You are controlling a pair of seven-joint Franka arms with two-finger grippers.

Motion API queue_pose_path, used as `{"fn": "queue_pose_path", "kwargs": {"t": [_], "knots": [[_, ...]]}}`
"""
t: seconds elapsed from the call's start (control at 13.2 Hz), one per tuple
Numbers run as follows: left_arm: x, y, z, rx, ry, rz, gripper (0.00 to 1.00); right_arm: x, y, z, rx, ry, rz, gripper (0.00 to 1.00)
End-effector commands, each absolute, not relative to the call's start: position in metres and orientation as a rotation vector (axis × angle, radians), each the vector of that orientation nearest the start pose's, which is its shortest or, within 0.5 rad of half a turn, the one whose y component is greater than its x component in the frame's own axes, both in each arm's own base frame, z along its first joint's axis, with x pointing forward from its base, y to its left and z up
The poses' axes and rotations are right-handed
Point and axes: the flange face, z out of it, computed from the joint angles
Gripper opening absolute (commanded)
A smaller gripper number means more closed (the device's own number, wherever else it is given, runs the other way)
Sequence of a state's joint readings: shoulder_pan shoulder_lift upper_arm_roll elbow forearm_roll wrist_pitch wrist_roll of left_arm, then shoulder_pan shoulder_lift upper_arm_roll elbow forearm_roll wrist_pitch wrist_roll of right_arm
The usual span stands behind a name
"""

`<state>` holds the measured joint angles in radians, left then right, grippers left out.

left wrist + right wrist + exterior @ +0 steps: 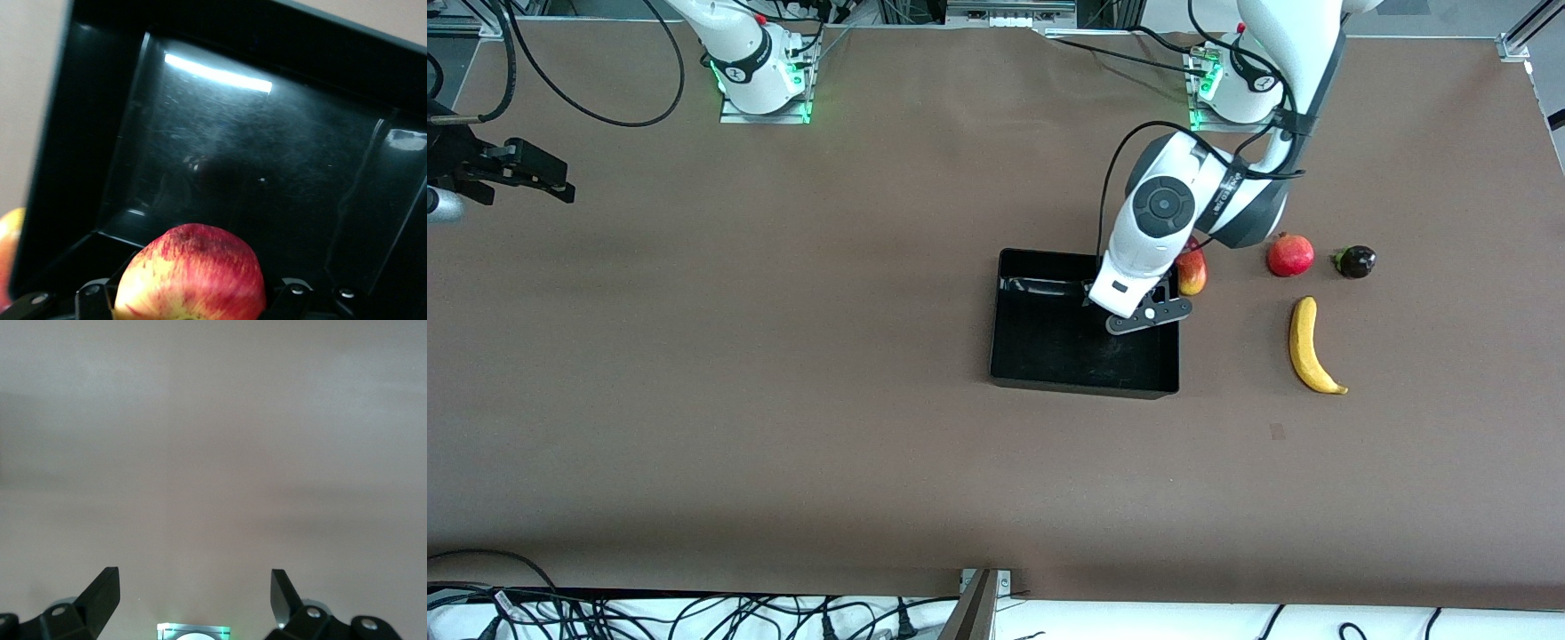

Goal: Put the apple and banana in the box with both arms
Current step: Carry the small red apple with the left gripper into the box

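**Left arm holding the apple over the box**

The banana (1307, 347) is lying nearest the front camera of the fruit, on the brown worktop (783, 400) toward the left arm's end, well apart from the box (1049, 356), with its dark tip pointing toward the front edge. The box, a shallow black tray, is sitting near the middle of the worktop.

The left gripper (1149, 313) is hanging over the box, near the corner closest to the left arm's base, and its fingers (90, 297) are gripping the apple (193, 277), which the left wrist view is showing above the tray's glossy bare floor. A red-yellow mango (1192, 269) is lying just outside the box wall at that corner, partly hidden by the arm.

Farther from the front camera than the banana, a red pomegranate (1290, 255) and a small dark fruit (1355, 261) are sitting side by side.

The right gripper (525, 173) is waiting over the worktop's edge at the right arm's end, its fingers (100, 593) standing wide apart and holding nothing.
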<state>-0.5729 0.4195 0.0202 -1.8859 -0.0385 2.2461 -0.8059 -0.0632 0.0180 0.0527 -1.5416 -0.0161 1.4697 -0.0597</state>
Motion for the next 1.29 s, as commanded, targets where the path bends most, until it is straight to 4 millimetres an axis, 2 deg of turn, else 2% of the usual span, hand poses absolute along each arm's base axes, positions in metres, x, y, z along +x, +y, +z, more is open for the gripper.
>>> {"fn": "queue_pose_path", "kwargs": {"t": [0.0, 0.23, 0.68, 0.99, 1.21], "knots": [[0.527, -0.35, 0.267, -3.099, -0.48, 0.066, 0.0, 0.551, -0.006, 0.625, -3.138, -0.084, 0.137, 1.0], [0.512, -0.378, 0.24, -3.104, -0.484, 0.043, 0.0, 0.551, -0.006, 0.625, -3.136, -0.084, 0.14, 1.0], [0.487, -0.408, 0.204, -3.114, -0.383, 0.043, 0.0, 0.551, -0.006, 0.623, -3.137, -0.084, 0.145, 1.0], [0.488, -0.41, 0.194, -3.128, -0.375, 0.019, 0.0, 0.551, -0.006, 0.624, -3.137, -0.084, 0.142, 1.0], [0.488, -0.408, 0.179, -3.125, -0.374, 0.02, 0.0, 0.551, -0.006, 0.623, -3.137, -0.084, 0.145, 1.0]]}}
